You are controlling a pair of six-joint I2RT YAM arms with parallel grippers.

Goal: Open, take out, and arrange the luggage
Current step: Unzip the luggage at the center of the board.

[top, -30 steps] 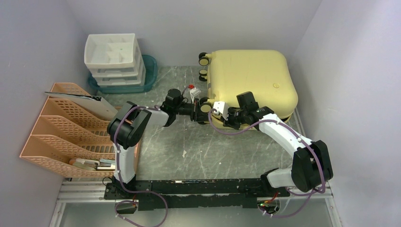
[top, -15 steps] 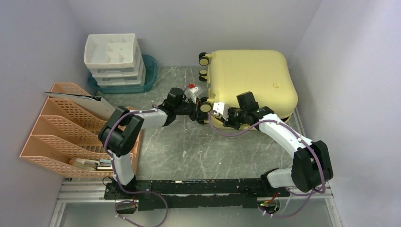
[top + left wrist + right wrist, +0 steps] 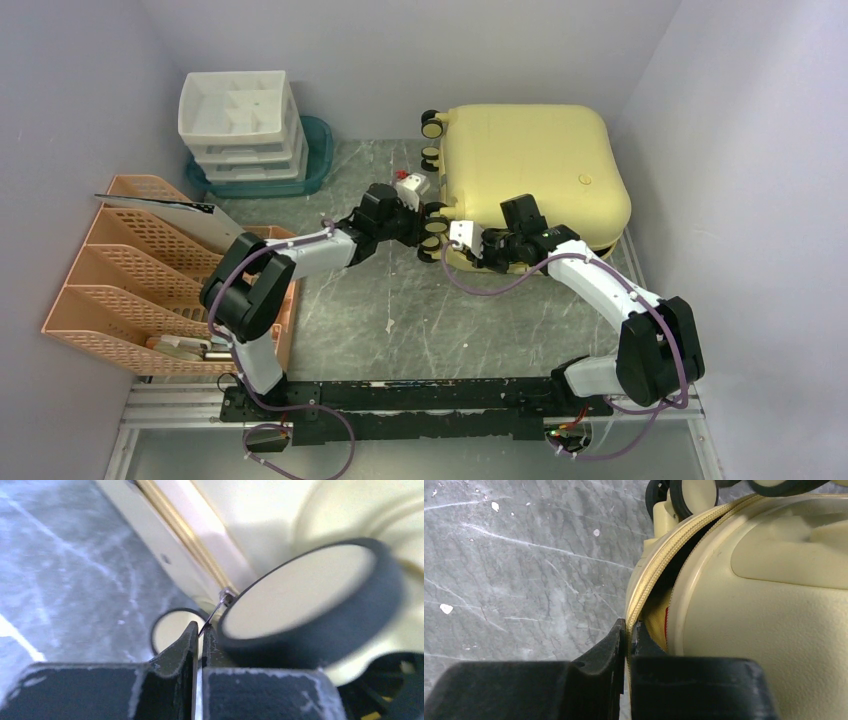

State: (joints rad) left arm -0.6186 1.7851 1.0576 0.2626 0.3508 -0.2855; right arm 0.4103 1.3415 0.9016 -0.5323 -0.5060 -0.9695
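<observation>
Near edge: both arm bases bolted to a black rail (image 3: 420,395). Grey marbled surface (image 3: 380,300) beyond it.

Left side, near to mid: a row of peach mesh file racks (image 3: 130,270) against the left wall. Papers in the nearest slot, a pale flat sheet across the farthest.

Mid surface: both arms reach in and meet at the near-left corner of the luggage (image 3: 535,170). It is pale yellow and hard-shelled, and lies flat at the right rear of the surface against the back and right walls, wheels pointing left.

Left pincer (image 3: 428,220), wrist view (image 3: 200,632): fingers pressed together, pinching a thin metal zipper pull (image 3: 215,611). The pull runs up to the seam just beside a large cream wheel with a black tyre (image 3: 300,597). A second, smaller wheel (image 3: 170,630) shows behind the fingertips.

Right pincer (image 3: 455,245), wrist view (image 3: 628,627): fingers pressed together on the zipper band (image 3: 659,565) at the rounded corner of the shell. The seam here gapes, with a dark gap between the two halves. A sliver of red shows inside, but what it is cannot be told.

The two pincers sit close together at the same corner, left one nearer the wheels.

Far left corner: white drawer unit (image 3: 240,125) with an open-topped divided tray on top. It stands in a teal tray (image 3: 318,150), well apart from the luggage.
</observation>
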